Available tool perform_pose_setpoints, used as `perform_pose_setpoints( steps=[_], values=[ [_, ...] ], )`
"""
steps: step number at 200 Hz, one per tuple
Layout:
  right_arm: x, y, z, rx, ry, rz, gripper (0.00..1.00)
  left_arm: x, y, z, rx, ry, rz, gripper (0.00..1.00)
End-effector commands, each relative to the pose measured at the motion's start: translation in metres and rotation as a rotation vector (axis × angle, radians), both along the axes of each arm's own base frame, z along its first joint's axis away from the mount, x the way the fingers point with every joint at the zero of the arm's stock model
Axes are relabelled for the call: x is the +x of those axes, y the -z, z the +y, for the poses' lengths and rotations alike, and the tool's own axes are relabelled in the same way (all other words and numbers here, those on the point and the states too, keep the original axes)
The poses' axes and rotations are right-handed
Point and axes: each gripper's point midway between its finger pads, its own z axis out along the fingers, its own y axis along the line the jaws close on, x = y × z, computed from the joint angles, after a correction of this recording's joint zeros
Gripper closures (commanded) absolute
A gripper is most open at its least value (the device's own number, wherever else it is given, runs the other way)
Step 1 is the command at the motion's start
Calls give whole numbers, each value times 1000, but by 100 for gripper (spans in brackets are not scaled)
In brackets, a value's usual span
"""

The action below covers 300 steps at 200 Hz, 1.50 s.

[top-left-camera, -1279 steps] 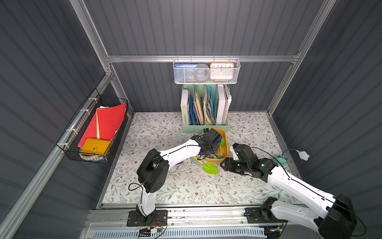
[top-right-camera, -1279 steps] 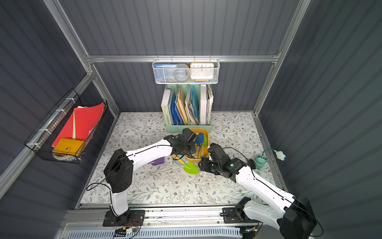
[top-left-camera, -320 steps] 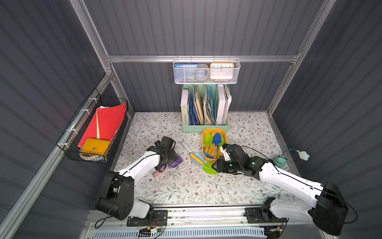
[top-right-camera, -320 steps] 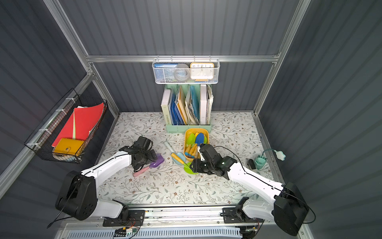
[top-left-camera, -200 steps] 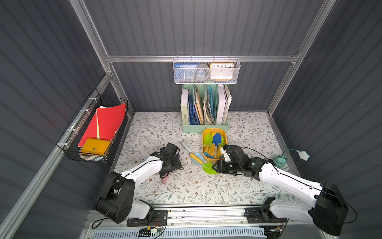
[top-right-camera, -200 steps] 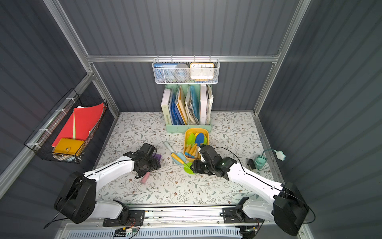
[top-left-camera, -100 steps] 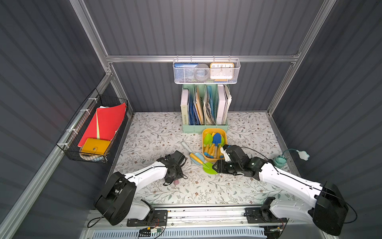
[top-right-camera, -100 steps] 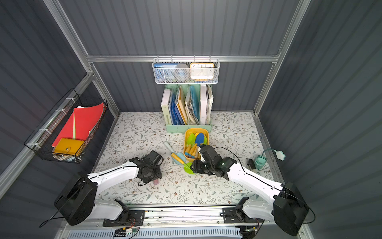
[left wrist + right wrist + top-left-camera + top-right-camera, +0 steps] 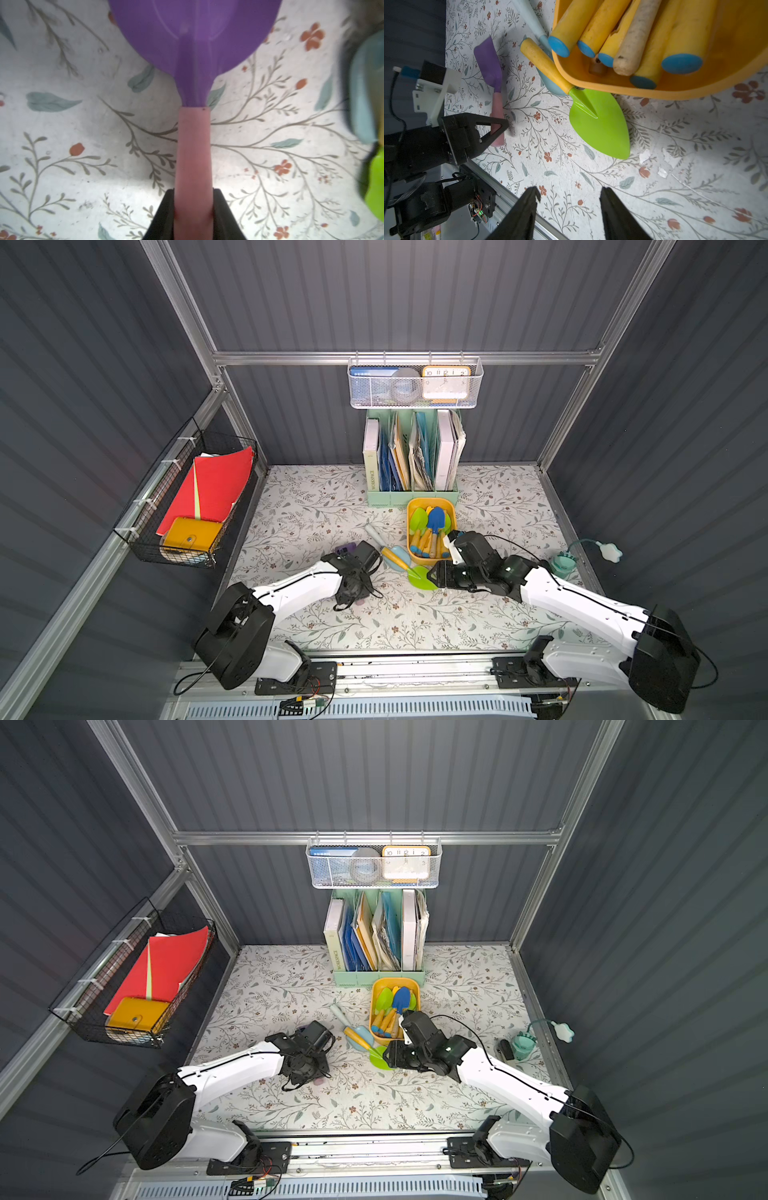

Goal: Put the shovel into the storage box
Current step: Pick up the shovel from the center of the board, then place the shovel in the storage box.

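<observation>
Risk of droop or slip on lifting: pinches purple shovel (image 9: pixel 193 37) near handle end with left gripper (image 9: pixel 193 207) (broad blade far out). Held just above mat (image 9: pixel 316 506), well apart from storage box (image 9: pixel 432 502). Right gripper (image 9: pixel 570 193) spread, empty, beside green shovel (image 9: pixel 600 126). Box crowded with handles (image 9: pixel 591 27); rack (image 9: pixel 386 499) just behind; light blue shovel between shovel and box, green shovel at its near edge.

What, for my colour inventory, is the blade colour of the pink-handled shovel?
Purple blade, clearest in the left wrist view.
</observation>
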Motion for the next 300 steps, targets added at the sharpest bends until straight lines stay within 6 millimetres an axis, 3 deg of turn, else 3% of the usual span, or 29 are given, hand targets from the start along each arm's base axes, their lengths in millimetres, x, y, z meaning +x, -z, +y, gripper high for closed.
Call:
perform_pose_setpoints(
  steps=[1,41,74,147,150,242,300],
  values=[
    [2,-6,-4,-13,13,-21,46,17,-21,-5,28,30,-52,97],
    [7,-17,-18,-40,57,-47,46,46,-56,-27,-1,84,-124,98],
    [9,-18,-42,-86,130,-52,46,70,-79,-54,-44,144,-175,98],
    [10,-15,-86,-110,257,-25,46,103,-84,-133,-89,303,-205,99],
    [10,-15,-87,-110,260,-24,46,108,-94,-141,-105,311,-228,98],
    [3,-7,-98,-97,299,-13,45,137,-75,-232,-181,448,-214,97],
    [-1,-2,-104,-93,316,-5,45,146,-53,-264,-215,463,-193,97]
  ],
)
